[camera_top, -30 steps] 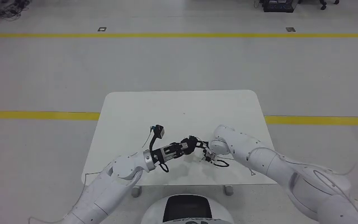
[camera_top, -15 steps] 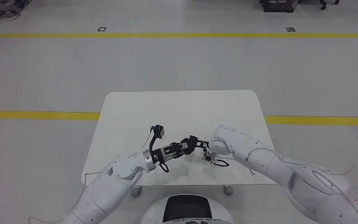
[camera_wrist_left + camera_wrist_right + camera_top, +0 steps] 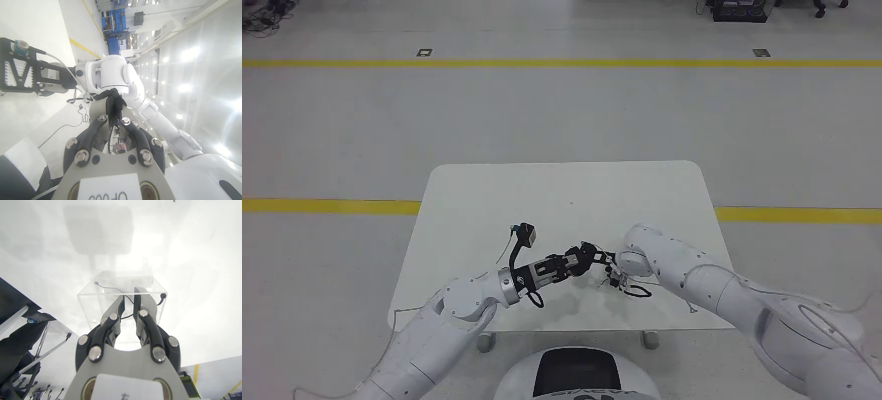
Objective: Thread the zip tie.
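In the top view both arms meet over the front middle of the white table [image 3: 562, 195]. My left gripper [image 3: 113, 106] is shut on a black zip tie [image 3: 114, 97]; its strap runs back between the fingers. In the top view this gripper [image 3: 588, 254] sits just left of the right gripper [image 3: 614, 279]. My right gripper [image 3: 129, 301] has its fingers a narrow gap apart, just in front of a small clear box [image 3: 121, 289]. Thin black zip ties [image 3: 107, 287] lie on the box, and one strand crosses behind the gap. Nothing is clamped between the right pads.
A black loop [image 3: 638, 292] is on the right wrist. The right arm's white wrist [image 3: 111, 73] and a black camera mount [image 3: 18, 65] are close ahead of the left gripper. The table's front edge is near both grippers.
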Motion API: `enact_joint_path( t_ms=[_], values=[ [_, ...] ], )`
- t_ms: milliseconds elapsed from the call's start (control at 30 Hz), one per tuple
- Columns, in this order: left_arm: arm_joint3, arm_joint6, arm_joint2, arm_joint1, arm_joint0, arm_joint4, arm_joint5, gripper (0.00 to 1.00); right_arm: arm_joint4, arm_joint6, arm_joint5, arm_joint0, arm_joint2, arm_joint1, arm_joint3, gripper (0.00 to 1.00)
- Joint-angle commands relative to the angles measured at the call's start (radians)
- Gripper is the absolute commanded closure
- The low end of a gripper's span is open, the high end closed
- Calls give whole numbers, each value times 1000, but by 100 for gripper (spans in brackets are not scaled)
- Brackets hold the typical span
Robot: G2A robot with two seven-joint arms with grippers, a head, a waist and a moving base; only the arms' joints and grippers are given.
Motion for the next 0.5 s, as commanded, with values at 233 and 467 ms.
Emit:
enact_joint_path(
  t_ms=[233,467],
  values=[
    [0,0,0,0,0,0,0,100,10,12,0,1,0,3,-4,100],
    [0,0,0,0,0,0,0,100,15,24,0,2,0,12,-21,100]
  ],
)
